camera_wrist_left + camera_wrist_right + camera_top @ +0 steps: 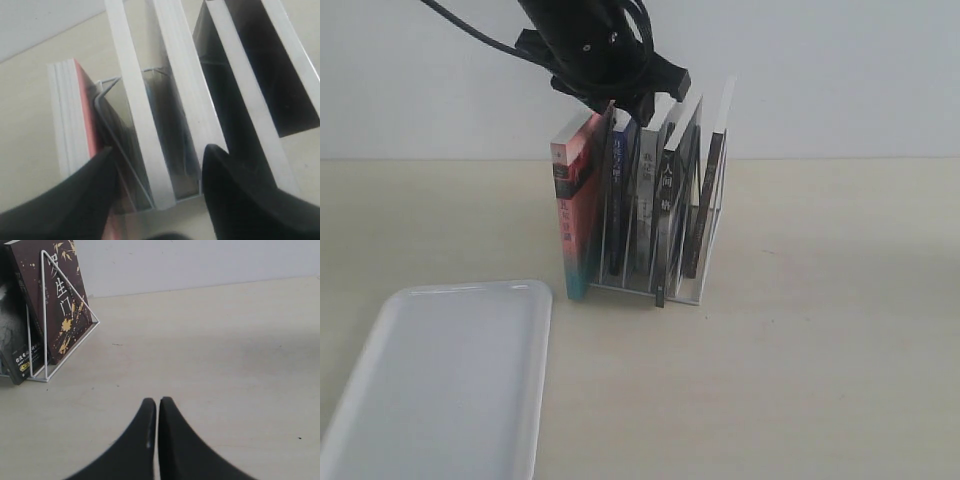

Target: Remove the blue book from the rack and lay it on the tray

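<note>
Inspection findings: The left arm [585, 40] is running off the exterior view's top edge; whether it is touching the book tops cannot be told. The blue book [620, 190] is showing only its spine, with neighbouring books [645, 190] covering its cover. The tray [460, 400] is being cut by the bottom edge. In the left wrist view, page edges [140, 100] are blurring. In the right wrist view, the rack [45, 340] is being cut by the picture's edge.

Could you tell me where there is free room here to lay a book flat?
The tray is bare, left of and in front of the rack. The table right of the rack is bare too. Crowded only at the rack's top, where the left gripper straddles the books.
</note>
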Controlling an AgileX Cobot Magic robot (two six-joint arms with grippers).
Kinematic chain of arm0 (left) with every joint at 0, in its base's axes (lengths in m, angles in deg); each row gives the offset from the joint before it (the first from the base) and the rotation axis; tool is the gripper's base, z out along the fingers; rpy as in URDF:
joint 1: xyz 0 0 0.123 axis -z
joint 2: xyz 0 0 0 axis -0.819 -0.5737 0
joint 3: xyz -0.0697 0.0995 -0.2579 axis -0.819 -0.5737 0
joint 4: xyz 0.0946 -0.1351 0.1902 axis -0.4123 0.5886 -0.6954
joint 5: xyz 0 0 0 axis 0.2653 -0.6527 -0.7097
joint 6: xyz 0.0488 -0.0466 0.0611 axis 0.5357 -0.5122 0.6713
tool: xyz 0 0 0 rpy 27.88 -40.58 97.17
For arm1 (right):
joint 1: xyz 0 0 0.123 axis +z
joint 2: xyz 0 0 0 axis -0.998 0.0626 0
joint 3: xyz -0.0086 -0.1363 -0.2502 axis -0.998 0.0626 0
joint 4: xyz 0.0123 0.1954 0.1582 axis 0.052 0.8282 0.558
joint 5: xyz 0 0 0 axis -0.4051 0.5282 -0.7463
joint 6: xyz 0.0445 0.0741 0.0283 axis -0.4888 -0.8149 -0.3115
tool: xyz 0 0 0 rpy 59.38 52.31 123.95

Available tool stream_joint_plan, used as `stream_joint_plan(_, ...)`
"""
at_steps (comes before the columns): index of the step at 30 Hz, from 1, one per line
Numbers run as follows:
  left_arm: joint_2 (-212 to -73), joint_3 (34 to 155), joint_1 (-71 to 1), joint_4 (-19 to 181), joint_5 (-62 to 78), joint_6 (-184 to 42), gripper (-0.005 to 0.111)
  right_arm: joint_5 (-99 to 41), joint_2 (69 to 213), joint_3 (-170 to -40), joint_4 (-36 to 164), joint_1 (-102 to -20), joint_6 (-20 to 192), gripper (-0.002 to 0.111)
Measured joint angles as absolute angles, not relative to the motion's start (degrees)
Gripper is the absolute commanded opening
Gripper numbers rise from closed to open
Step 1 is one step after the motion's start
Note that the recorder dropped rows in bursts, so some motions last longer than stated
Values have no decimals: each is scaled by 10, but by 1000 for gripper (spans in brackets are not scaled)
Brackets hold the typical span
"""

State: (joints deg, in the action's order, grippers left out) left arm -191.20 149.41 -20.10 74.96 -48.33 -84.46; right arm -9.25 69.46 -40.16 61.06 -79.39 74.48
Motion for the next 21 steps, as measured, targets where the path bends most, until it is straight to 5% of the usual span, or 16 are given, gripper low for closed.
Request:
stream_joint_plan(7, -1912, 1494, -203, 751, -483, -845, 32, -93, 695, -402, 611, -794, 745, 1)
stream_joint_plan(21, -1925, 1494, -203, 762, -484, -845, 32, -93, 695, -402, 611, -794, 745, 1)
